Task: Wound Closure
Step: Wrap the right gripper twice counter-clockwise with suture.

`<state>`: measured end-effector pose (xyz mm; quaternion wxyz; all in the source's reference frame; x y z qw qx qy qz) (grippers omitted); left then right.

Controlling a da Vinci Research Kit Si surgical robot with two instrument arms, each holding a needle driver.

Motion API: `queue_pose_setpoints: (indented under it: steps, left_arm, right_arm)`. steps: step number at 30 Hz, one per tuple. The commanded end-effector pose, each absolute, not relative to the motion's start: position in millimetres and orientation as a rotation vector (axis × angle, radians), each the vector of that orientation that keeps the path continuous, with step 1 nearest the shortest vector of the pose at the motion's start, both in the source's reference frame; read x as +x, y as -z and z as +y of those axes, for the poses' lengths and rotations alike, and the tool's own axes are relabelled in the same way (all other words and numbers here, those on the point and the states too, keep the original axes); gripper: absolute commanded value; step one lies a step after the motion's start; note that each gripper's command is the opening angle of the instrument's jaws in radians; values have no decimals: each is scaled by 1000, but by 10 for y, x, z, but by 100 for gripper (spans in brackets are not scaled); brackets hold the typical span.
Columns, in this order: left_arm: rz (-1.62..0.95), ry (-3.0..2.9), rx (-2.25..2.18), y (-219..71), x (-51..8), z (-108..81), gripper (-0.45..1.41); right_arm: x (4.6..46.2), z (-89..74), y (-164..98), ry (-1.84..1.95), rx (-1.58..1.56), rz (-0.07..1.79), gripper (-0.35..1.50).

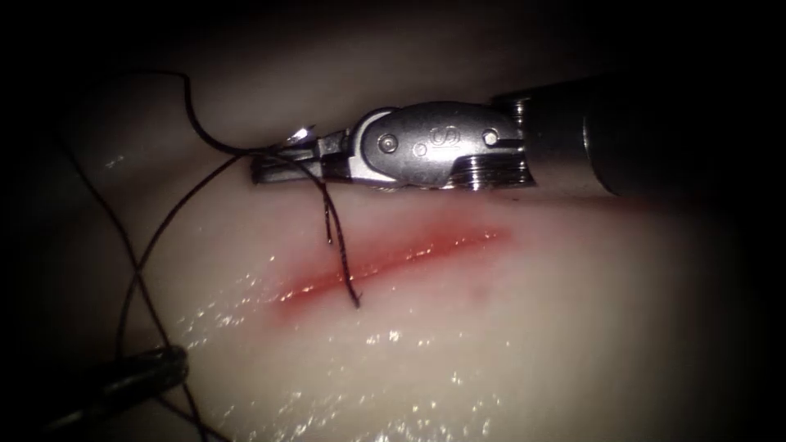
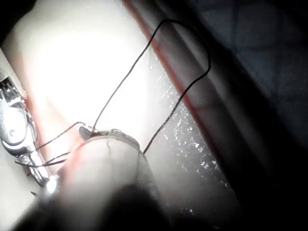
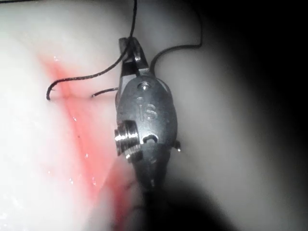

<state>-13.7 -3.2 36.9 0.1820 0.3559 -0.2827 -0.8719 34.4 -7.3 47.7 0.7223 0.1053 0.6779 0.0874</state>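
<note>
The endoscope looks down from above and in front at the tissue [image 1: 491, 327] and its cut [image 1: 393, 262], fairly near. The right wrist view looks along its shaft, very close on the right pincer [image 3: 131, 50]. The left wrist view looks along its own shaft. All three share the cut and the thread [image 1: 336, 237].

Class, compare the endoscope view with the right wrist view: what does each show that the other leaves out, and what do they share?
Endoscope view alone: the left arm's tool, a dark shaft low on the left of the cut, with long thread loops running toward it.

Right wrist view alone: the right arm's tool seen along its own shaft, with the thread leaving past its tip.

Both: the right arm's tool with the thread crossing over its jaws, two cut ends lying over the red cut in the tissue. I cannot make out the needle.
</note>
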Motion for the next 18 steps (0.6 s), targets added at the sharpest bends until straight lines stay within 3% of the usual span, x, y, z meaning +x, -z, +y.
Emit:
queue_pose_setpoints:
  steps: [1,18]
  left_arm:
    - [-818,2467,1029,-375,-143,-28,-45]
    - [-706,2575,1106,-475,-147,-1,-45]
  right_arm:
    - [357,-78,-477,-196,257,1541,-35]
    - [352,-86,-454,-305,322,1749,-35]
